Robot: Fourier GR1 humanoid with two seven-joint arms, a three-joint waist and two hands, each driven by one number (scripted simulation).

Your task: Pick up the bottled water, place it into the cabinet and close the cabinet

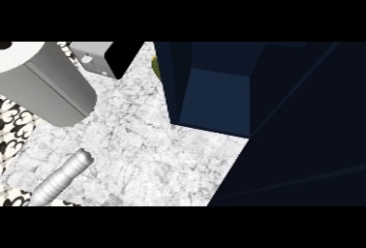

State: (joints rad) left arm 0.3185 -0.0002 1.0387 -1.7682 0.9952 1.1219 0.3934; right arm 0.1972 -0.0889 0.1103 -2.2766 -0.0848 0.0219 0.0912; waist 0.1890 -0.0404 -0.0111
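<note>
Bottle (63, 177) lies on its side on the counter (150, 145), well left of the open cabinet (214, 97) (neither hand in view, so grip state can't be told), so pick, place, close all remain.

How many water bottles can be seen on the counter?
1: the ribbed bottle lies on the counter at the lower left, away from the dark cabinet. More could be hidden inside it.

counter (150, 145): white and grey marble look, speckled | cabinet (214, 97), upper right: dark blue, smooth, matt | roll (43, 82), upper left: grey, smooth, like dull metal | ridged tube (63, 177), lower left: grey, ribbed, slightly shiny
</note>
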